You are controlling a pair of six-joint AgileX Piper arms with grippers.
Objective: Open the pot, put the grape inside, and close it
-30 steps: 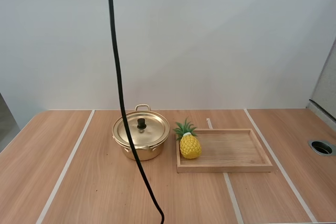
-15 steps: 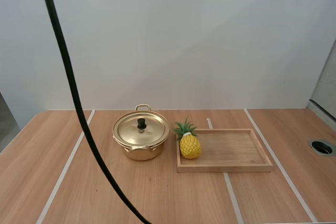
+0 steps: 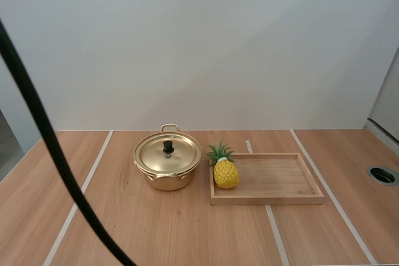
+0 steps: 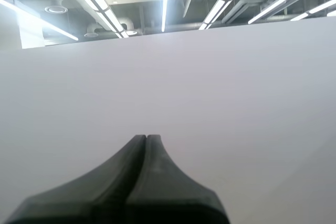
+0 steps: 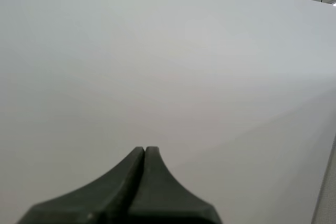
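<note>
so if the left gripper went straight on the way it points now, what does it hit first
The left gripper points at the plain white panel, with nothing else in that line. It would probably meet the panel first, though its distance is unclear.

Robot lab test bench, not a home: light wood-laminate table (image 3: 187, 241) with pale strips, plain white backdrop panel (image 3: 218, 48), round metal cable port (image 3: 382, 175).

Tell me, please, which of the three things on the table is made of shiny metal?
The pot, left of the others, golden with its lid on. The wooden tray is plain wood; the pineapple is yellow with green leaves.
</note>
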